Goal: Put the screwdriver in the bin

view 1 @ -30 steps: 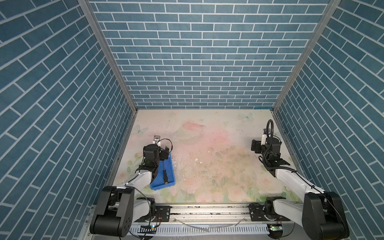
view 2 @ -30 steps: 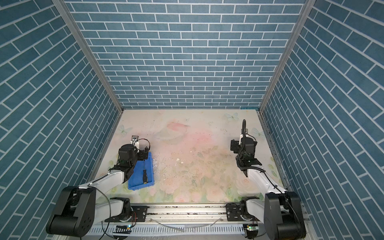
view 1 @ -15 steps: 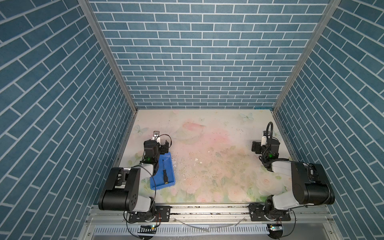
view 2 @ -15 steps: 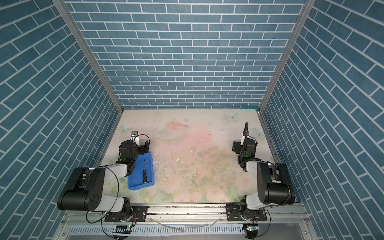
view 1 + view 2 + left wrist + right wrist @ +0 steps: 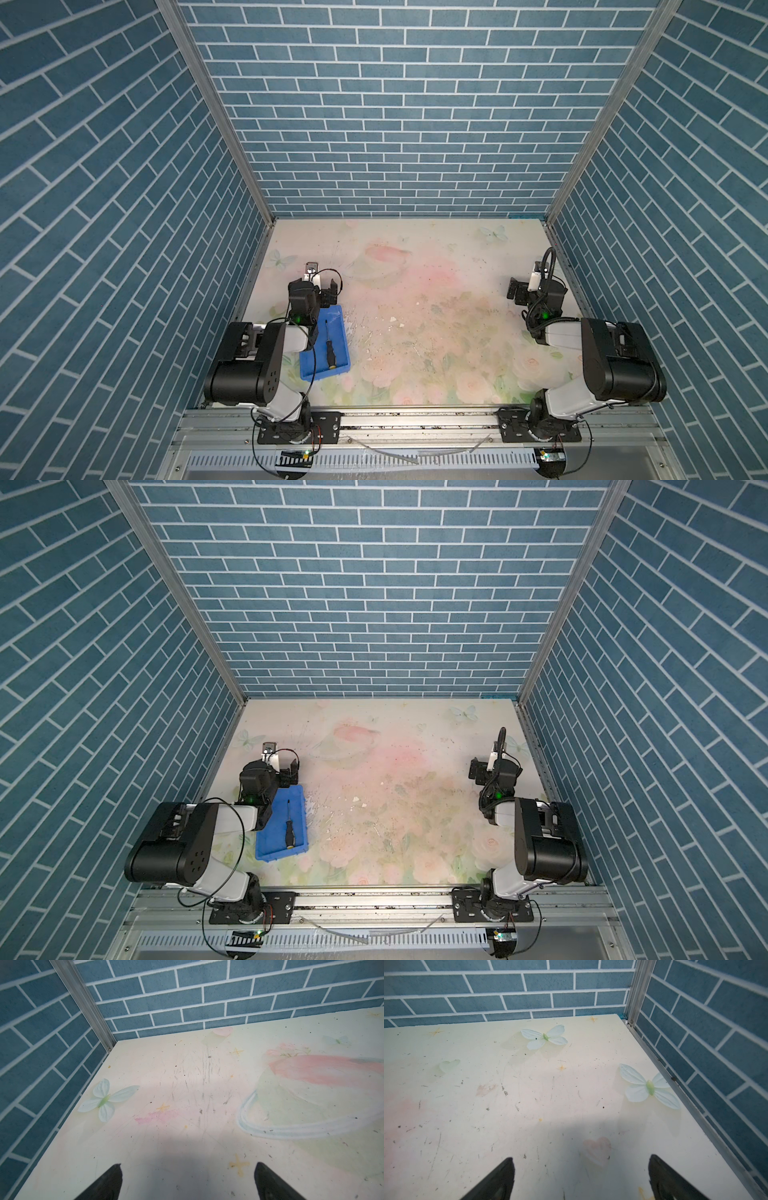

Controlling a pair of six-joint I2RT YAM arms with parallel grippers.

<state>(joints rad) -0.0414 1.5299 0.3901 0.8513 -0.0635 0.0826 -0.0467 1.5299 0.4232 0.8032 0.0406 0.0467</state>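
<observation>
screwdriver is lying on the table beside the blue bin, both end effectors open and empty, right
Not quite: the screwdriver lies inside the bin, as both top views show. The left end effector and right end effector are indeed open and empty.

Bright, even light fr. above; soft shadows, sharp focus throughout.

Both top views high overhead, sharing table (image 5: 436,257); wrist views low, close
</observation>
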